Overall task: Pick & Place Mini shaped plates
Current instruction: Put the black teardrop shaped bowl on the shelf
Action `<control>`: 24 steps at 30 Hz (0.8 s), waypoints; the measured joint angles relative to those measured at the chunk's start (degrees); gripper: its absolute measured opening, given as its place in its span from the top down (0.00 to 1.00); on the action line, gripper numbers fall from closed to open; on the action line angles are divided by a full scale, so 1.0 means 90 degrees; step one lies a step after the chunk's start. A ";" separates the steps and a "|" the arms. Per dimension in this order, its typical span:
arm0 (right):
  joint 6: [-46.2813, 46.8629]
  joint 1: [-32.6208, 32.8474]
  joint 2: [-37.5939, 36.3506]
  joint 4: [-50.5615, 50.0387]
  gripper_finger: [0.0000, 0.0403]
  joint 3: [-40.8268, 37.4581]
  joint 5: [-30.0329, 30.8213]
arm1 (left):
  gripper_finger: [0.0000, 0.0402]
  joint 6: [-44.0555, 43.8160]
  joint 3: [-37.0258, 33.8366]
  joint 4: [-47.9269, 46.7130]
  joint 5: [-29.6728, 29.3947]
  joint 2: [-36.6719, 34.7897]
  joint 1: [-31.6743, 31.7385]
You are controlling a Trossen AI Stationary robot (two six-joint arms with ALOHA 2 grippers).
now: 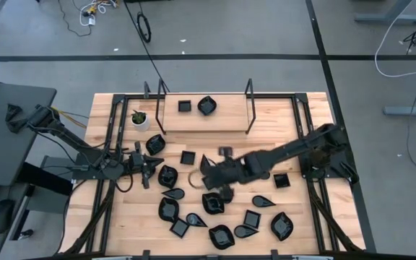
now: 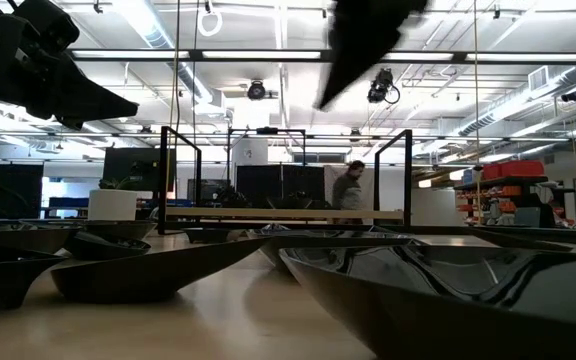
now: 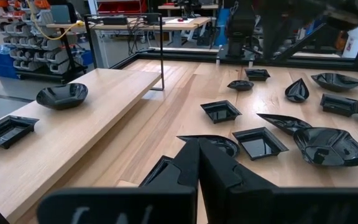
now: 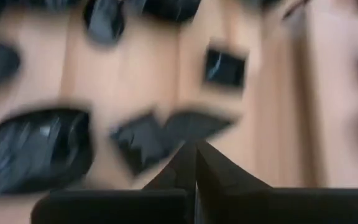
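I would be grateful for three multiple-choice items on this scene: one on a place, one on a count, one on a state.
1. Where does the white pot with the plant stand?
A. by the raised shelf's left end
B. among the plates at the table's front
C. on the floor

2. How many plates lie on the raised shelf?
A. none
B. two
C. five

3. How do the left gripper's fingers stand?
A. wide open
B. shut
C. around a pot

1 A: high view shows it there.
2 B: one square, one rounded.
3 B: fingers meet, nothing between.
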 joint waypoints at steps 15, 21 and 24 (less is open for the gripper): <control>0.4067 0.1296 -0.0324 -0.2994 0.94 -0.0885 0.0777 | 0.98 -0.0027 0.0000 0.0000 0.0017 -0.0002 0.0001; 0.5412 0.1660 -0.1271 -0.2469 0.91 -0.2171 0.0258 | 0.98 -0.0044 0.0000 0.0005 0.0017 0.0000 0.0000; 0.5834 0.1768 -0.1910 -0.2033 0.89 -0.2774 -0.0009 | 0.98 -0.0045 0.0000 0.0005 0.0013 0.0000 0.0001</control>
